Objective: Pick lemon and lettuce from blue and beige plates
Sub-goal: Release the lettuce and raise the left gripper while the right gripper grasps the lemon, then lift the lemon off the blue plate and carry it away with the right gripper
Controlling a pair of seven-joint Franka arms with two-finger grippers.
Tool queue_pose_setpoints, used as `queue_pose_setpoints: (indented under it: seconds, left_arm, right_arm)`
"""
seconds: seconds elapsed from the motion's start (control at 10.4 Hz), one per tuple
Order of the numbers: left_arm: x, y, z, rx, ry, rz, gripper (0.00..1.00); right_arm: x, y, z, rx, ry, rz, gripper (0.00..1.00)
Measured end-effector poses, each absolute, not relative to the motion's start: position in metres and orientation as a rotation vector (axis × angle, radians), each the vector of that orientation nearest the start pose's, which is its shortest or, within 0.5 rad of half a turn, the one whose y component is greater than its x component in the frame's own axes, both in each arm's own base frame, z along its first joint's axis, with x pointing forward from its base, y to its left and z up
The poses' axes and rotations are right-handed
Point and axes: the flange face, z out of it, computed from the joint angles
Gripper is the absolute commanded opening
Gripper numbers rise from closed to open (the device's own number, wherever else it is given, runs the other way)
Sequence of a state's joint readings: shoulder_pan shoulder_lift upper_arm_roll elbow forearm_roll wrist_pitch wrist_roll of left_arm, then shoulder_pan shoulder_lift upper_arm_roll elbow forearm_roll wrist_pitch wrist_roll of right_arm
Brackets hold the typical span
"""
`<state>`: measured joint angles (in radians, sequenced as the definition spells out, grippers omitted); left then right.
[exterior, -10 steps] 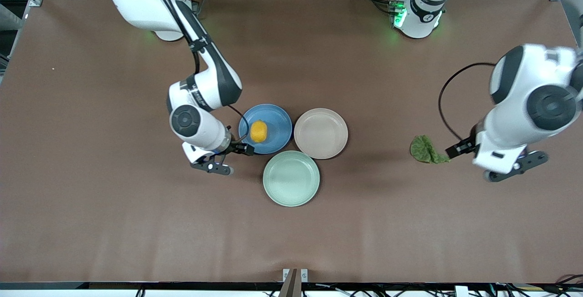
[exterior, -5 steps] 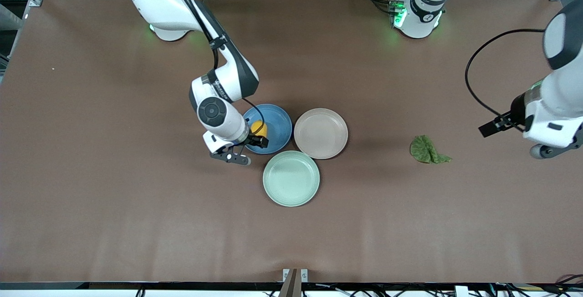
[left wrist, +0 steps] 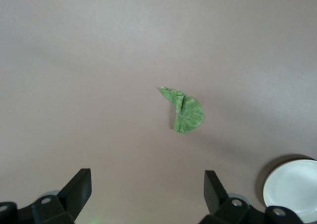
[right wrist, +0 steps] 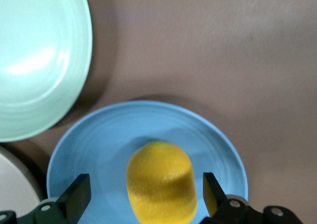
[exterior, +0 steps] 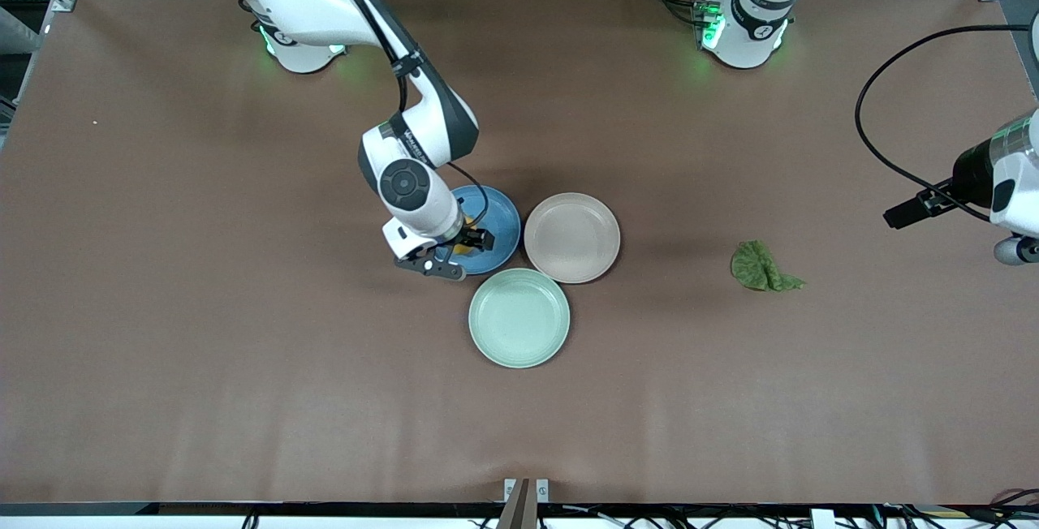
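Brown tabletop [exterior: 203, 310], three plates clustered mid-table. Right gripper [exterior: 454, 257] low over blue plate [exterior: 497, 212], jaws spread wide, nothing grasped; in right wrist view lemon [right wrist: 160, 181] sits on blue plate [right wrist: 99, 149] between the two fingers [right wrist: 74, 196], not yet touched. Green plate [exterior: 519, 317] empty, nearest the front camera; beige plate [exterior: 571, 237] empty, beside blue plate toward the left arm's end. Lettuce leaf [exterior: 761, 266] not on any plate: flat on bare tabletop, well apart from the plates, toward the left arm's end. Left gripper [exterior: 1015, 249] high near the table edge at that end, jaws released and empty; left wrist view looks down on lettuce leaf [left wrist: 184, 111] from well above. Step in hand judged: lemon grasp. To do well: lower straight until fingers straddle lemon's widest part, keep tips off plate surface, close gently to stop rolling, lift vertically.
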<state>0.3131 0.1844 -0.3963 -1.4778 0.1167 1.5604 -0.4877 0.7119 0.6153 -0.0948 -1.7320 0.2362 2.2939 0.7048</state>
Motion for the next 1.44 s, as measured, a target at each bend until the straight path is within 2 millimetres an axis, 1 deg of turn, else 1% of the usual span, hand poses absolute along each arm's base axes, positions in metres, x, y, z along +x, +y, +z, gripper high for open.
queue_pose_setpoints:
  seconds: [0.29,0.39,0.48,0.58,0.77,0.87,1.06,1.16,1.25,1.44]
  left_arm:
    - [0.594,-0.025,0.589,-3.024,-0.588,0.06,1.0]
    - [0.592,-0.025,0.592,-3.027,-0.569,0.052,1.0]
    - [0.591,-0.026,0.593,-3.038,-0.563,0.055,1.0]
    - [0.591,-0.027,0.592,-3.054,-0.564,0.066,1.0]
    - [0.591,-0.026,0.589,-3.07,-0.528,0.078,1.0]
    - [0.591,-0.026,0.589,-3.08,-0.511,0.081,1.0]
    - [0.589,-0.03,0.593,-3.09,-0.493,0.073,1.0]
    - [0.587,-0.036,0.598,-3.089,-0.461,0.06,1.0]
    - [0.584,-0.043,0.603,-3.089,-0.415,0.042,1.0]
    - [0.579,-0.054,0.611,-3.09,-0.345,0.018,1.0]
  right_arm:
    - [0.516,0.397,0.2,-3.056,0.334,0.133,1.0]
    - [0.511,0.398,0.194,-3.064,0.328,0.141,1.0]
    - [0.506,0.398,0.19,-3.071,0.321,0.15,0.96]
    - [0.503,0.399,0.188,-3.075,0.316,0.155,0.84]
    - [0.502,0.399,0.188,-3.076,0.316,0.155,0.61]
    - [0.503,0.398,0.188,-3.077,0.318,0.154,0.54]
    - [0.504,0.398,0.188,-3.077,0.318,0.152,0.46]
    - [0.504,0.397,0.188,-3.076,0.319,0.151,0.45]
    - [0.506,0.397,0.19,-3.075,0.32,0.147,0.41]
    - [0.508,0.398,0.195,-3.081,0.32,0.167,0.39]
